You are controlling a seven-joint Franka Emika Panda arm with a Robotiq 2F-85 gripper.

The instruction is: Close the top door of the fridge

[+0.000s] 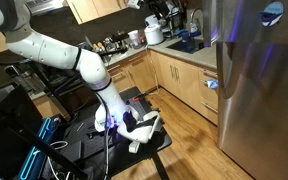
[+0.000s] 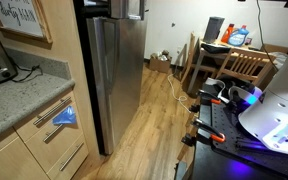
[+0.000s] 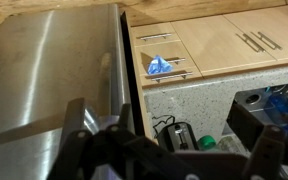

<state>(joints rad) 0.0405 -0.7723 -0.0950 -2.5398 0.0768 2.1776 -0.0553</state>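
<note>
While the black gripper (image 3: 174, 150), spread wide and empty, is hanging well apart from the tall stainless-steel fridge (image 1: 264, 110) on the right, its short upper brushed-steel top door (image 1: 254, 25) is seemingly standing ajar, not yet pushed.

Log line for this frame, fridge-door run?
stage: pre-contact | gripper: open, empty | top door: untouched | gripper vs fridge: apart, no contact | door gap: cannot tell
</note>
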